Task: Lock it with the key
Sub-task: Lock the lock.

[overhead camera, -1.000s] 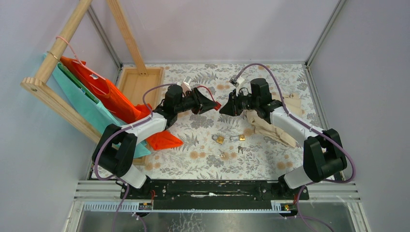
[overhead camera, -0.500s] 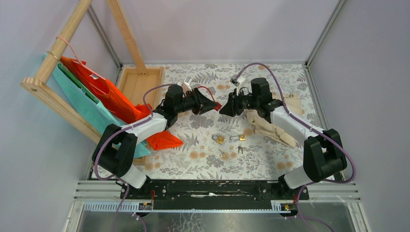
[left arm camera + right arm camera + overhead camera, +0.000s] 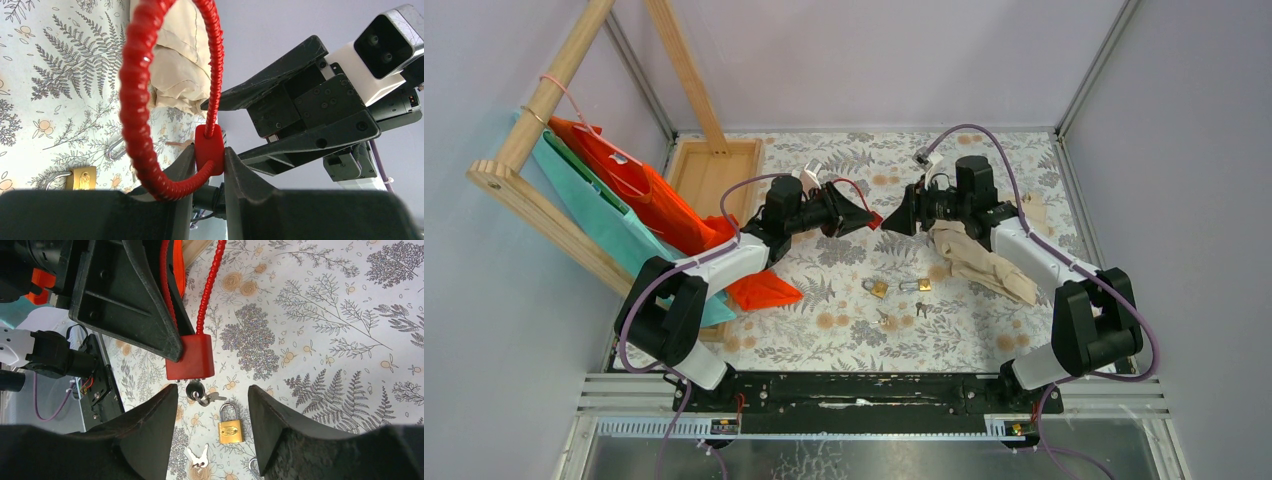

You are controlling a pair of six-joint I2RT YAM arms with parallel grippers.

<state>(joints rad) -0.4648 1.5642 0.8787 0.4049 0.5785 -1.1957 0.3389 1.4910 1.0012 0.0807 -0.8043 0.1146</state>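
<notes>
The red lock (image 3: 209, 144) is pinched by its body in my left gripper (image 3: 209, 159), held above the table. Its red cable shackle (image 3: 134, 100) loops up from the body. In the right wrist view the lock (image 3: 190, 358) hangs at one left finger's tip, and a black-headed key (image 3: 195, 388) sticks out of its underside with a second key on the ring. My right gripper (image 3: 212, 391) stands open just short of that key, touching nothing. From above, the left gripper (image 3: 861, 214) and right gripper (image 3: 902, 219) face each other over the lock (image 3: 875, 218).
Two brass padlocks (image 3: 878, 289) (image 3: 923, 285) and loose key pairs (image 3: 887, 320) lie on the floral table below. A beige cloth (image 3: 974, 262) lies under the right arm. A wooden tray (image 3: 714, 170) and a rack with orange and teal bags (image 3: 624, 200) stand at the left.
My right gripper has opened and drawn back to the right, letting go of the key, which stays in the lock. The left gripper has not moved.
</notes>
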